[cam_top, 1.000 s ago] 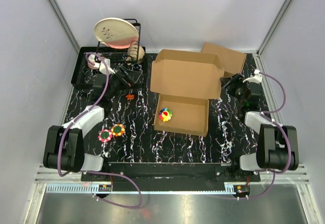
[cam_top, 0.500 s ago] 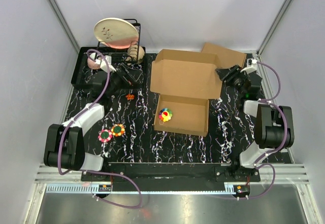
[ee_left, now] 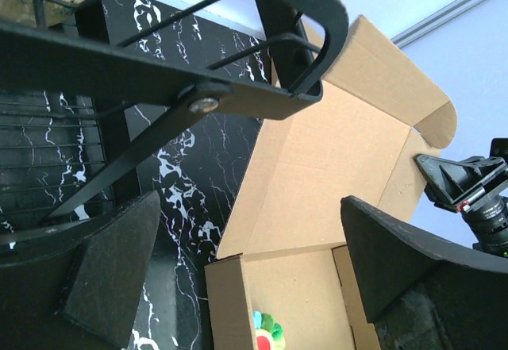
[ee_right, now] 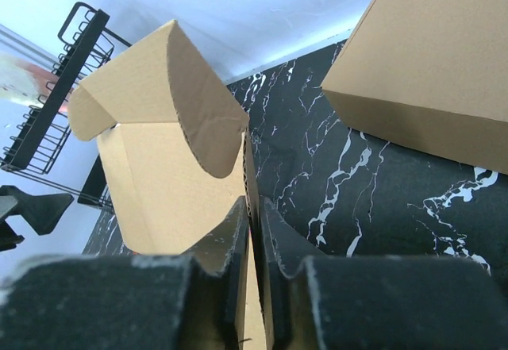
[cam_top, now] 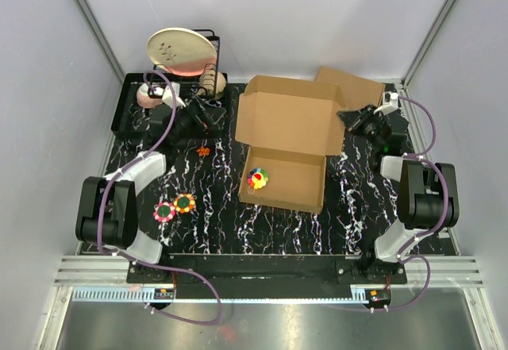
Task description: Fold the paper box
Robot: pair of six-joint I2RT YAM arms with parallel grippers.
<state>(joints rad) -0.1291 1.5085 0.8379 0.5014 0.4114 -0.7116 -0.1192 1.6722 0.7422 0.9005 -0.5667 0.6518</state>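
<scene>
The black, white-veined marble-pattern worktop (cam_top: pixel 214 199) carries everything. At its middle lies the plain brown corrugated cardboard paper box (cam_top: pixel 290 128). The shallow base is already formed and sits toward the arms. The broad lid (ee_left: pixel 333 175) is raised and leaning away from them, with small flaps curling in at its far corners. The lid's long axis runs left to right across the worktop, hinged along the base's far wall.

A second, made-up brown cardboard box (cam_top: pixel 353 88) sits just behind the lid's right corner. A black wire dish rack (cam_top: pixel 208 48) holding a round cream plate (cam_top: pixel 181 51) stands at the far left.

The right hand (cam_top: pixel 349 118) is at the lid's right end. In the wrist view its fingers are pressed together on the thin cardboard edge (ee_right: pixel 248 159), so it is clamped on the paper box. The left hand (cam_top: pixel 202 116) waits just off the lid's left end, apart from it, fingers spread wide and holding nothing.

I judge that closing means swinging the lid toward the arms over the base. The right hand is better placed to lead, and the left is close enough to steady the far end.

A small multicoloured toy (cam_top: pixel 257 178) rests inside the base.
</scene>
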